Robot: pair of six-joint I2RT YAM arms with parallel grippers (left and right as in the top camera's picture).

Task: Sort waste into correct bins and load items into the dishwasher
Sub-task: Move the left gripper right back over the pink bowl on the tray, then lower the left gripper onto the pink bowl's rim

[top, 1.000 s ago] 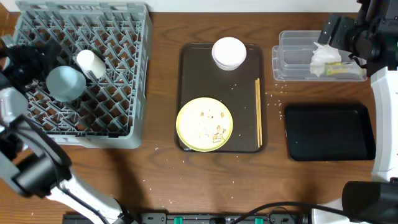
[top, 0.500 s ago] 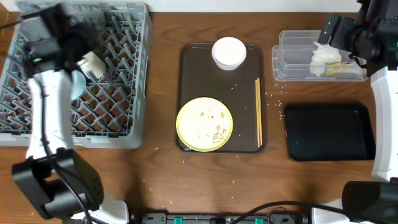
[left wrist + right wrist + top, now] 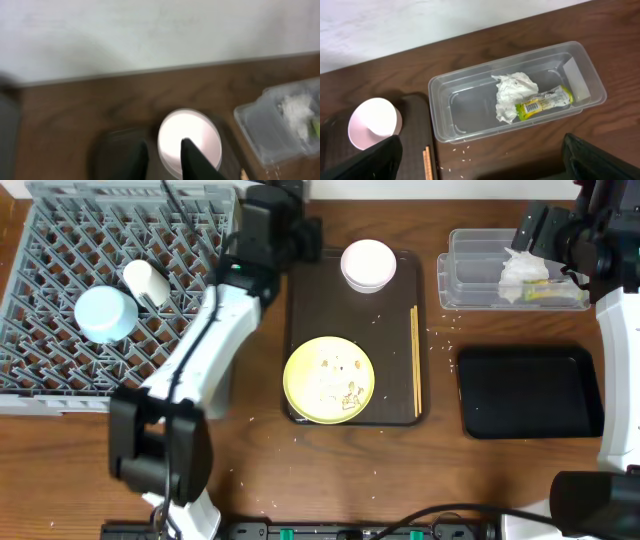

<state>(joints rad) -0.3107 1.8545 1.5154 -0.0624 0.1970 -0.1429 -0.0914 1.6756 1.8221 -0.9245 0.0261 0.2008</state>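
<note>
The grey dishwasher rack [image 3: 190, 330] holds a light blue bowl [image 3: 105, 313] and a white cup [image 3: 147, 280]. On the brown serving tray [image 3: 395, 330] sit a small white bowl [image 3: 368, 265], a yellow plate [image 3: 329, 380] with rice scraps [image 3: 340, 387] and chopsticks [image 3: 415, 360]. My left gripper [image 3: 292, 225] [image 3: 163, 145] hangs at the tray's far left corner. Its fingers stand a little apart with nothing between them, just left of the white bowl [image 3: 192, 135]. My right gripper [image 3: 540, 228] [image 3: 480, 160] is wide open beside the clear tub [image 3: 470, 107], which holds the tissue [image 3: 510, 95] and the wrapper [image 3: 542, 102].
A glossy black tray [image 3: 530, 390] lies at the right, in front of the clear tub [image 3: 470, 275]. Rice grains [image 3: 440, 330] are scattered on the wood between the serving tray and the tub. My left arm [image 3: 200, 350] stretches across the rack's right edge.
My left arm has swung right from over the rack to the serving tray's far left corner, and its jaws have parted slightly. The right arm has not moved.
</note>
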